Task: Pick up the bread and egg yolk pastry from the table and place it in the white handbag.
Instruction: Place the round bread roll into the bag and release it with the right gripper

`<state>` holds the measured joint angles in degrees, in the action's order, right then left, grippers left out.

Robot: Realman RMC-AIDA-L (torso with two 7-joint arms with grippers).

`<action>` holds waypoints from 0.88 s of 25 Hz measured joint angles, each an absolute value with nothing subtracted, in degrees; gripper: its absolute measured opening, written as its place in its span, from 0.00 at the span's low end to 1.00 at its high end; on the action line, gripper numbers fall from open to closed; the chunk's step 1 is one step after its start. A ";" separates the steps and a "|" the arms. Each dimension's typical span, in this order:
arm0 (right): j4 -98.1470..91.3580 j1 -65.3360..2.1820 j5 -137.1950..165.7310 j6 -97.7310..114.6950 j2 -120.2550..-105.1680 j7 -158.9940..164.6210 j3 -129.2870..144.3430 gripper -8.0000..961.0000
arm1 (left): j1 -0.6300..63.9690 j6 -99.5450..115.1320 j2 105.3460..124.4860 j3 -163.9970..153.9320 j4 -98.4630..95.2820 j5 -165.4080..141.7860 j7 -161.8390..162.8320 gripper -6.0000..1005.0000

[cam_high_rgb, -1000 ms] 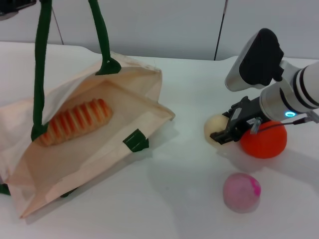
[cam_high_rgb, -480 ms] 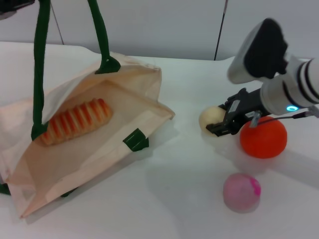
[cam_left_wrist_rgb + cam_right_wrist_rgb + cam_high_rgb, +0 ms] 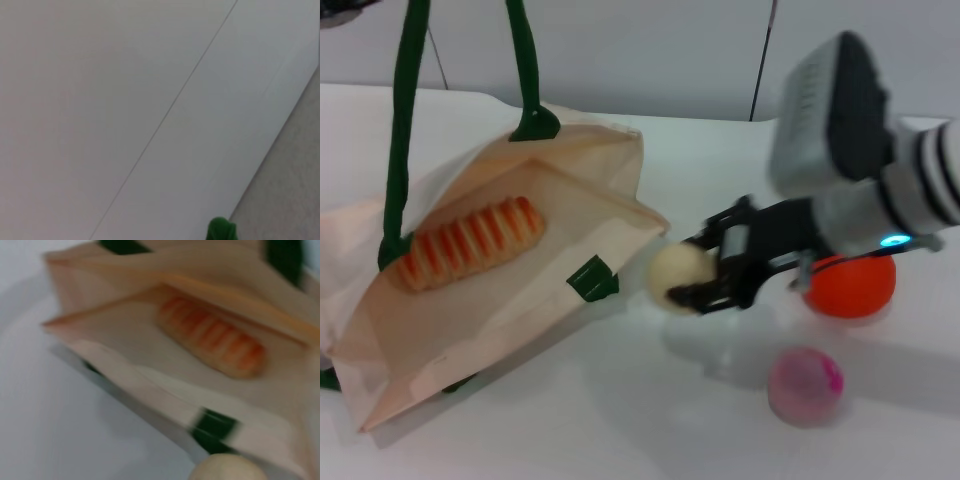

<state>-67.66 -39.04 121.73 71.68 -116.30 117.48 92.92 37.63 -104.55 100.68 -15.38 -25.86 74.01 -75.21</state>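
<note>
The striped bread (image 3: 470,243) lies inside the open white handbag (image 3: 570,190) at the left; it also shows in the right wrist view (image 3: 212,337), inside the handbag (image 3: 130,330). My right gripper (image 3: 705,275) is shut on the pale egg yolk pastry (image 3: 680,277) and holds it above the table, just right of the handbag's open edge. The pastry shows at the edge of the right wrist view (image 3: 227,469). The left gripper is out of view at the top left, where the green handles (image 3: 402,110) are held up; a bit of green handle (image 3: 221,231) shows in the left wrist view.
An orange ball (image 3: 850,285) sits on the white table behind my right gripper. A pink ball (image 3: 805,385) lies nearer the front right. A grey wall runs behind the table.
My right gripper has lifted the egg yolk pastry off the table beside the orange ball and carried it left toward the handbag's opening. The bread and handbag have not moved.
</note>
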 joint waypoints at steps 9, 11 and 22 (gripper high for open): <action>-67.42 -45.42 116.45 66.62 -116.42 117.15 102.47 0.60 | 39.61 -104.98 101.11 -15.66 -25.08 73.62 -75.27 0.20; -66.64 -46.77 116.10 63.66 -116.48 117.23 104.60 0.60 | 40.08 -105.32 101.40 -15.74 -25.06 73.54 -75.27 0.20; -59.74 -50.43 114.52 48.81 -116.64 118.59 109.29 0.59 | 41.55 -106.34 101.95 -18.10 -24.31 73.50 -75.15 0.21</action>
